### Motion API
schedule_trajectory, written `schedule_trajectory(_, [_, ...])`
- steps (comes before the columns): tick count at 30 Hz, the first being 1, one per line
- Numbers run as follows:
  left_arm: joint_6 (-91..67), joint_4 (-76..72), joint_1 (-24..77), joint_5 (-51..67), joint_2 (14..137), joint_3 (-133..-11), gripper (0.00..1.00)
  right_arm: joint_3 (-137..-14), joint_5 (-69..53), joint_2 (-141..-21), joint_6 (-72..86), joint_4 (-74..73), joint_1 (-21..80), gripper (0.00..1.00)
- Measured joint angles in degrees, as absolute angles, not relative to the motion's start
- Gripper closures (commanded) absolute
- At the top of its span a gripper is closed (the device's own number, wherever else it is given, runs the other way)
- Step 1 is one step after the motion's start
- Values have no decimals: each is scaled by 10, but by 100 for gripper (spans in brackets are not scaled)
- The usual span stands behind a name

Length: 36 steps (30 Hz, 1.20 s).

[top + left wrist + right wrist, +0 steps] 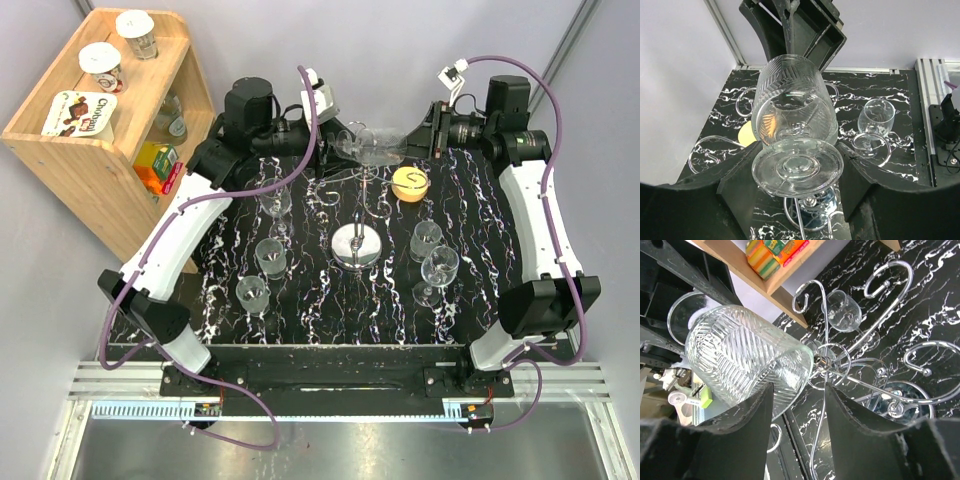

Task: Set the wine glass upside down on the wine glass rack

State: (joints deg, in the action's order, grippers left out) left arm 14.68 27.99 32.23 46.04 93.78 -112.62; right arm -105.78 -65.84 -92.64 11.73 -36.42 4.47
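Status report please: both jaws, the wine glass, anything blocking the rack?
Left gripper jaws shut on wine glass. Right gripper jaws open at the bowl. Glass lies sideways above wine glass rack, not hung. Rack arms bare; other glasses stand around it.

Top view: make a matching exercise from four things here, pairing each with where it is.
Things:
1. ribbed glass
2. rack
3. lidded cups
4. orange round object

Places:
A. on top of the shelf
B. lifted, lying on its side
C. on the table, beyond the rack and to its right
D. standing mid-table

Pairs: 1-B; 2-D; 3-A; 4-C
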Motion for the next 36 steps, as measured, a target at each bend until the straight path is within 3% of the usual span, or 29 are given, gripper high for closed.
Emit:
schedule_trajectory(22, [165,325,322,449,933,-1122,100,-1098,-535,-900,-59,-553,47,34])
schedule_trajectory(25, [149,324,322,450,933,-1136,100,-1127,-517,-893,-80,-578,47,22])
schedule_trajectory(36, [126,314,321,462,940,-1155,100,-1348,-477,-927,-224,-728,67,3])
